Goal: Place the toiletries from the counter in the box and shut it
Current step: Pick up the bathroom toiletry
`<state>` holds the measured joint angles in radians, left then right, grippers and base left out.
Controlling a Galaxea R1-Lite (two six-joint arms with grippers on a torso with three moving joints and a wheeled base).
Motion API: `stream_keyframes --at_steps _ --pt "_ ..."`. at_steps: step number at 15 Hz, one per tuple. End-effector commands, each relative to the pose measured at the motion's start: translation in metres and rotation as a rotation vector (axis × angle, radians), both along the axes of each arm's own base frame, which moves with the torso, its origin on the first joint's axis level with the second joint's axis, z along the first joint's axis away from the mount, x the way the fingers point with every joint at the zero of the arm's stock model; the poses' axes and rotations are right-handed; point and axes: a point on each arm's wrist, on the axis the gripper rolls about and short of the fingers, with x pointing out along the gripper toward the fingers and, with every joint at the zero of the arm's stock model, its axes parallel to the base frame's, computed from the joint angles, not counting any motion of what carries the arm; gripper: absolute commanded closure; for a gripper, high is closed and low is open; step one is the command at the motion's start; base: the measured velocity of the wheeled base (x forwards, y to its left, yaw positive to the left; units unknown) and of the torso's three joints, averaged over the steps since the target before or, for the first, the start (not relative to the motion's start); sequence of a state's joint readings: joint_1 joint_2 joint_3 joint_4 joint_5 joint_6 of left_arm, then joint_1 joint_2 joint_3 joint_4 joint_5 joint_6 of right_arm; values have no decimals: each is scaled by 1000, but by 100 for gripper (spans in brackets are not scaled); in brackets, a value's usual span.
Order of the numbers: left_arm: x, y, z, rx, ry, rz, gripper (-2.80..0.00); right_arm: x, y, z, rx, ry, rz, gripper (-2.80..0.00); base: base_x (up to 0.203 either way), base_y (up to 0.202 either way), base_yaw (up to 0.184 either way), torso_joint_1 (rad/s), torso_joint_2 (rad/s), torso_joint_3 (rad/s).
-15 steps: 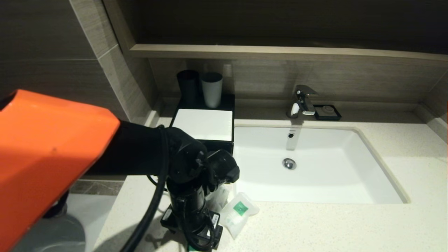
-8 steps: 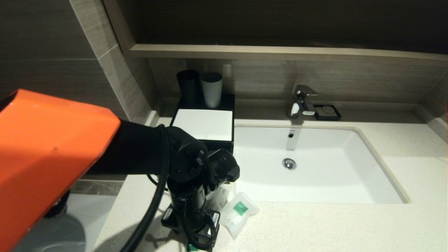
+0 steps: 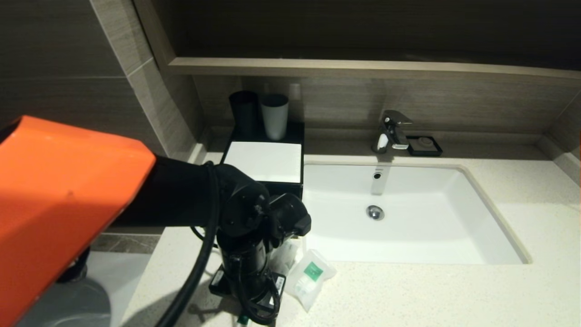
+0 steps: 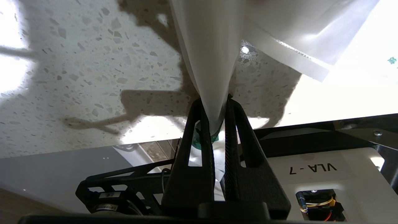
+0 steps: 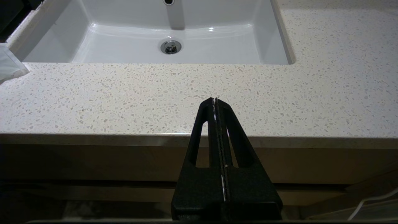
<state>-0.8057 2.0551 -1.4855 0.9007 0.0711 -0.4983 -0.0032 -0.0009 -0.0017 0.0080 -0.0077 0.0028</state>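
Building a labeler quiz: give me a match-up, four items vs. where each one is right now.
Items
1. left gripper
2. right gripper
3. square sachet
4. grey cup

Places or states
A. standing on the black box, beside the black cup
B. lying on the counter by the sink's front left corner
C. shut on the toothbrush pack
D. shut on nothing, at the counter's front edge

Pairs: 1-C, 2-D, 3-B, 4-A

speckled counter with inset sink
you see the box, soap dish and green-labelled sachet lying on it.
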Motion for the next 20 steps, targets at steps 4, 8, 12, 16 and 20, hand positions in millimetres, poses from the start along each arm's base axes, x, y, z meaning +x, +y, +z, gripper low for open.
stream_keyframes --at_steps 4,8,12,16,20 --pt "-1 2 2 5 2 7 0 0 0 0 0 1 0 0 0 0 0 0 0 0" --pt "-3 12 7 53 -41 32 0 0 0 0 0 1 0 0 0 0 0 0 0 0" --pt "-4 25 22 62 -65 52 0 0 0 0 0 1 0 0 0 0 0 0 0 0" --pt "-12 34 36 59 -68 53 0 0 0 0 0 -1 0 0 0 0 0 0 0 0" --pt "-19 43 54 66 -100 53 0 0 0 0 0 1 0 0 0 0 0 0 0 0"
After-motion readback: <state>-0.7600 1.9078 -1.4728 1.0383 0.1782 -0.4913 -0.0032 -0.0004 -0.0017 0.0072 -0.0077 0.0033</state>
